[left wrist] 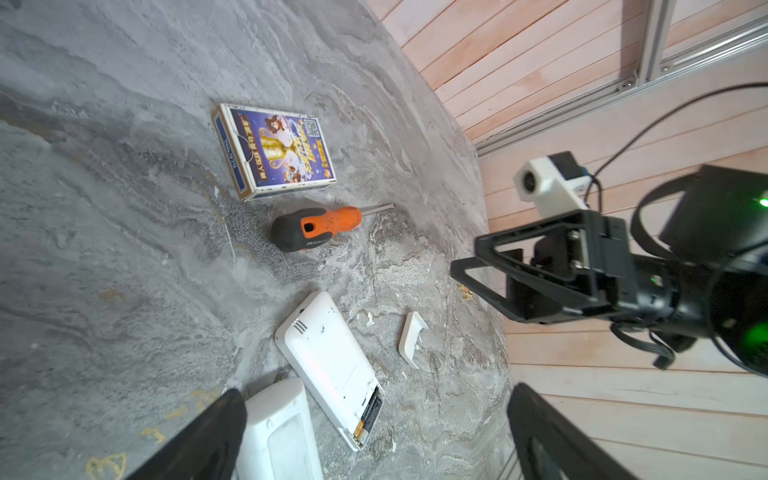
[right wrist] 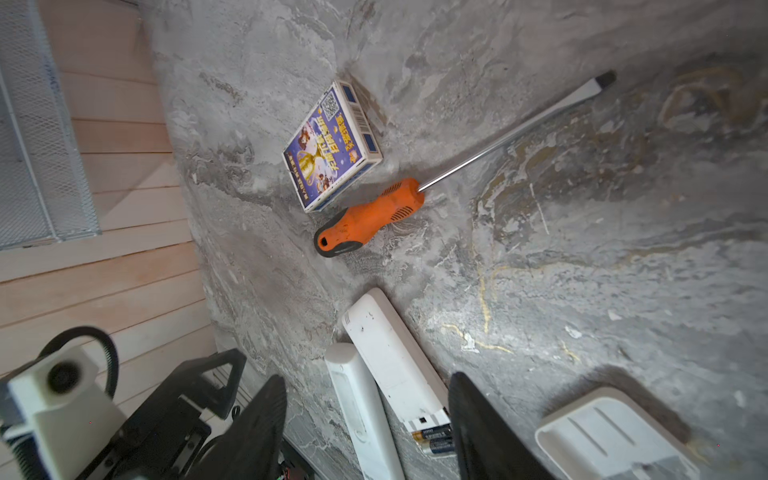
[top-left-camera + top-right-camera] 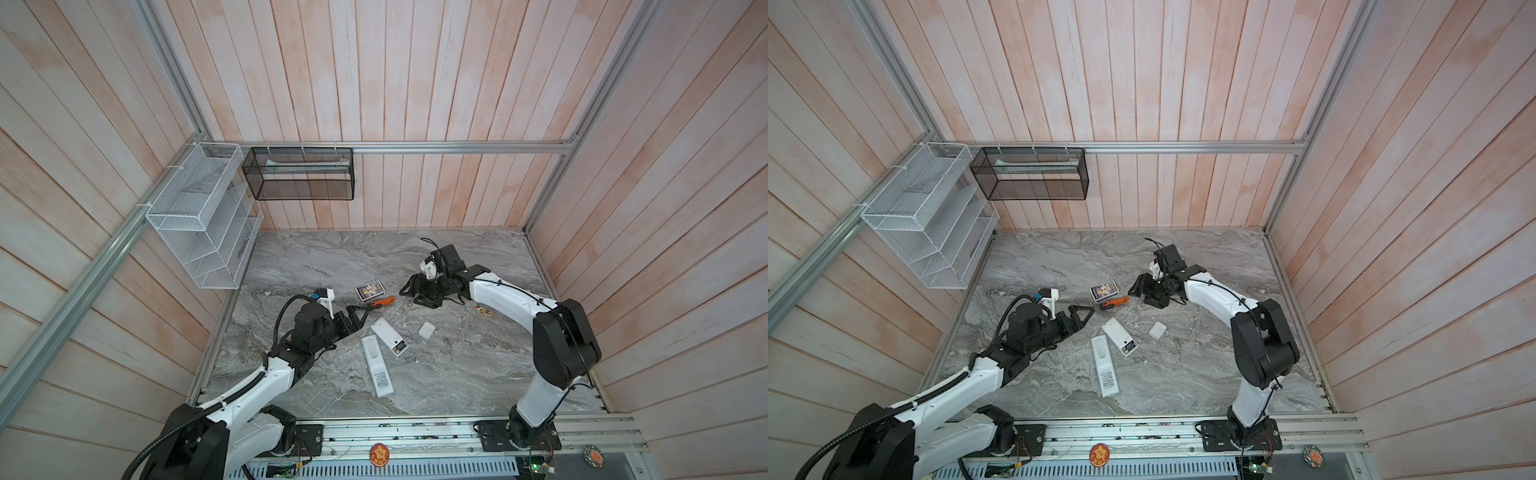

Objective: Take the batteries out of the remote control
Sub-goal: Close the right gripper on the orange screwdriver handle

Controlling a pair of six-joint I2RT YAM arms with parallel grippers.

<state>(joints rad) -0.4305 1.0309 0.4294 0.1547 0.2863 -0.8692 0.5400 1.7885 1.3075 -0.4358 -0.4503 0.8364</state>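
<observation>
Two dark batteries point(image 2: 434, 439) sit in the uncovered compartment at one end of the shorter white remote point(image 3: 387, 336). It lies face down on the marble table point(image 3: 457, 374), touching a longer remote point(image 3: 376, 368). The left gripper point(image 3: 365, 319) hovers beside the orange screwdriver point(image 3: 382, 302), jaws spread wide and empty. The right gripper point(image 3: 409, 296) hangs near the screwdriver's tip, jaws parted, holding nothing.

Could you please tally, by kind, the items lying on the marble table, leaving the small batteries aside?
Remotes: 2, the longer remote and the shorter remote
White cover plate: 1
Orange-handled screwdriver: 1
Card box: 1
Total: 5
</observation>
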